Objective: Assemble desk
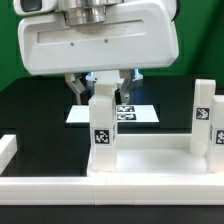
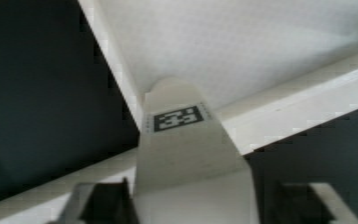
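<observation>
The desk's white tabletop [image 1: 150,162] lies upside down near the front, seen as a pale slab [image 2: 247,50] in the wrist view. A white block leg [image 1: 102,130] with a square tag stands upright at its corner on the exterior view's left. A second tagged leg [image 1: 205,118] stands at the right corner. My gripper [image 1: 101,92] hangs over the first leg, one finger on each side of its top. In the wrist view the leg [image 2: 190,150] fills the space between the fingers of the gripper [image 2: 194,206]. A thin dark gap shows beside one finger, so the jaws read as open.
The marker board [image 1: 140,112] lies flat on the black table behind the legs. A long white border bar [image 1: 100,190] runs along the front, and another bar end [image 1: 5,150] sits at the exterior view's left.
</observation>
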You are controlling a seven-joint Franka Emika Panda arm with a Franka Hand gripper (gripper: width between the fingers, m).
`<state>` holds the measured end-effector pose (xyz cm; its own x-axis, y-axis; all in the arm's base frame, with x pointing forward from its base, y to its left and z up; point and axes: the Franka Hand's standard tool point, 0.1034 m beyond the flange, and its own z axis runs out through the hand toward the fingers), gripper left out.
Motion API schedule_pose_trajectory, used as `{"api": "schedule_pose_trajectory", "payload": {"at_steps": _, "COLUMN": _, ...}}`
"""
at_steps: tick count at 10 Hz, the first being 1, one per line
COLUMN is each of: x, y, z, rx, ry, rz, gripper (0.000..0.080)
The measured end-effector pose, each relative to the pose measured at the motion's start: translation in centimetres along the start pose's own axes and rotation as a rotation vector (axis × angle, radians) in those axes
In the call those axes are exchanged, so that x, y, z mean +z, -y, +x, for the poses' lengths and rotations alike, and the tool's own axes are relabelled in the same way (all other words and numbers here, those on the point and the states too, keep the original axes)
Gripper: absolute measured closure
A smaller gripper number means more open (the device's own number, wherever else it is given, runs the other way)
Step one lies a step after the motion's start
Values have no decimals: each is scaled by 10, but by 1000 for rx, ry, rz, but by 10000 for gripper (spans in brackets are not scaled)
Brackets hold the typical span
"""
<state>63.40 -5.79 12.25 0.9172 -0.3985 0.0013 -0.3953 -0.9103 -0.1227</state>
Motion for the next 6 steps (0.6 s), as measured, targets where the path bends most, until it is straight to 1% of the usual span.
{"api": "schedule_pose_trajectory", "payload": {"at_steps": 1, "x": 0, "y": 0, "z": 0, "rx": 113, "ry": 0, "rz": 0, "gripper": 512}}
{"api": "schedule_pose_trajectory", "payload": {"at_steps": 2, "x": 0, "y": 0, "z": 0, "rx": 158, "ry": 0, "rz": 0, "gripper": 512}}
{"api": "schedule_pose_trajectory", "payload": {"at_steps": 3, "x": 1, "y": 0, "z": 0, "rx": 292, "ry": -2, "rz": 0, "gripper": 511}}
{"api": "schedule_pose_trajectory", "payload": {"at_steps": 4, "x": 1, "y": 2, "z": 1, "rx": 490, "ry": -11, "rz": -3, "gripper": 511}}
{"api": "schedule_pose_trajectory", "payload": {"at_steps": 5, "x": 2, "y": 7, "z": 0, "rx": 716, "ry": -7, "rz": -3, "gripper": 511}}
{"api": "schedule_pose_trajectory", "payload": {"at_steps": 6, "x": 2, "y": 10, "z": 2, "rx": 962, "ry": -5, "rz": 5, "gripper": 511}}
